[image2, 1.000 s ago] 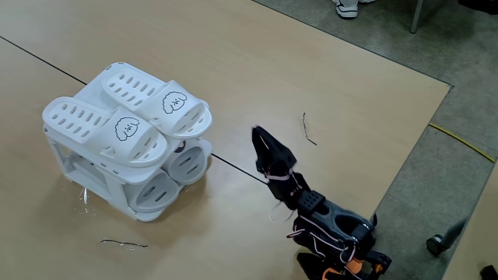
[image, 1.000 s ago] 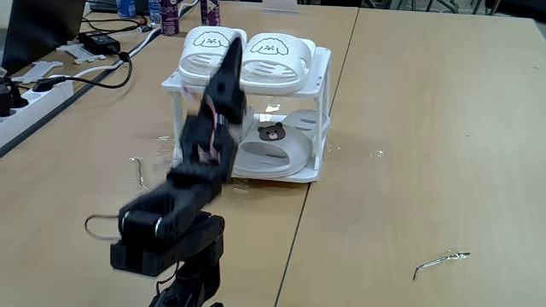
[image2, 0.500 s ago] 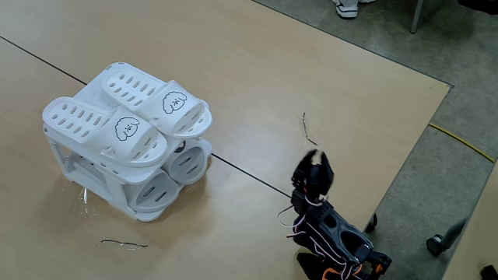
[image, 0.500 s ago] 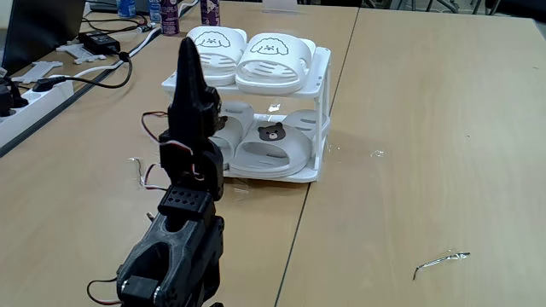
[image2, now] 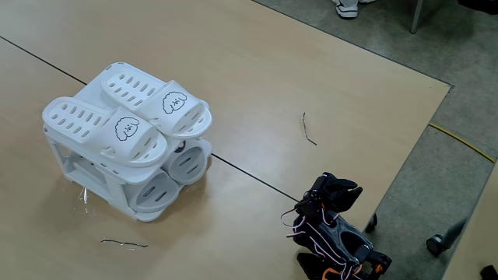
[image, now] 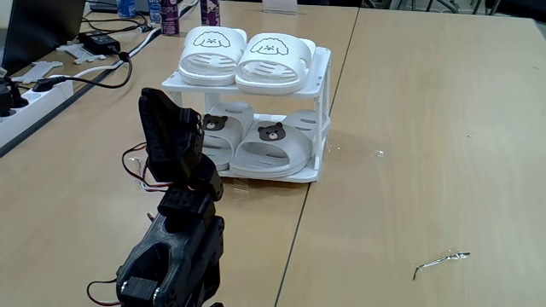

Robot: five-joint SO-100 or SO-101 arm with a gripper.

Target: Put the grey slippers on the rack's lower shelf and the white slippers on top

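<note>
Hand (image: 158,107) folded back near the rack (image: 320,102); its grip state unclear.

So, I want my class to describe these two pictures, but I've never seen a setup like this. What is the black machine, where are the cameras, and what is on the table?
The black machine is a small robot arm with two fingers at its tip for gripping. Here it is folded back over its own base, holding nothing; whether the fingers are open or shut can't be told. Two cameras stand still: one looks across the table from behind the arm, the other looks down from high up at one side. On the wooden table stands a small white rack with two levels. The white slippers with drawn dog faces lie on top; the grey slippers with bear faces lie on the lower shelf. A few bits of wire lie on the table, and cables and a power strip run along its far left edge.
</note>
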